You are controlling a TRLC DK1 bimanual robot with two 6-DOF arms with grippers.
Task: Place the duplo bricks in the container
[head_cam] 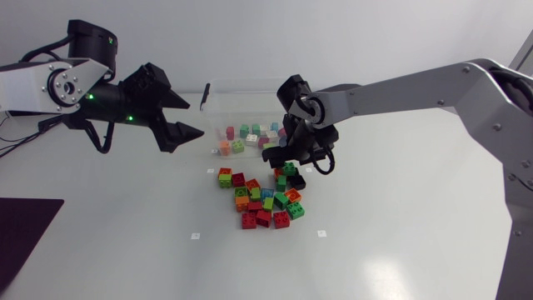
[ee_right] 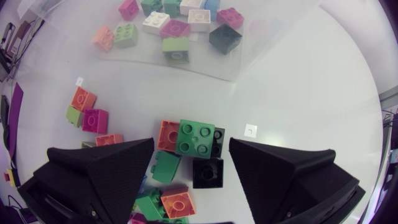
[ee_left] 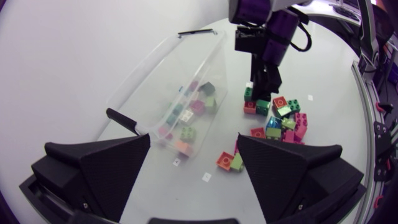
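A clear plastic container [head_cam: 218, 98] lies at the back middle of the table and holds several duplo bricks [head_cam: 250, 133]. In front of it lies a loose pile of red, green, orange and black bricks [head_cam: 262, 200]. My right gripper [head_cam: 287, 160] hangs low over the pile's far edge. It is open, with a green brick [ee_right: 196, 138] on top of the pile between its fingers and a gap on each side. My left gripper [head_cam: 193, 118] is open and empty, raised beside the container's left end. The left wrist view shows the container [ee_left: 155, 74] ahead of the left gripper [ee_left: 194, 137].
A pink, orange and green brick cluster [ee_right: 87, 112] lies at the pile's far left edge. A dark mat [head_cam: 25, 229] covers the table's front left corner. Small white markers [head_cam: 195, 236] dot the tabletop.
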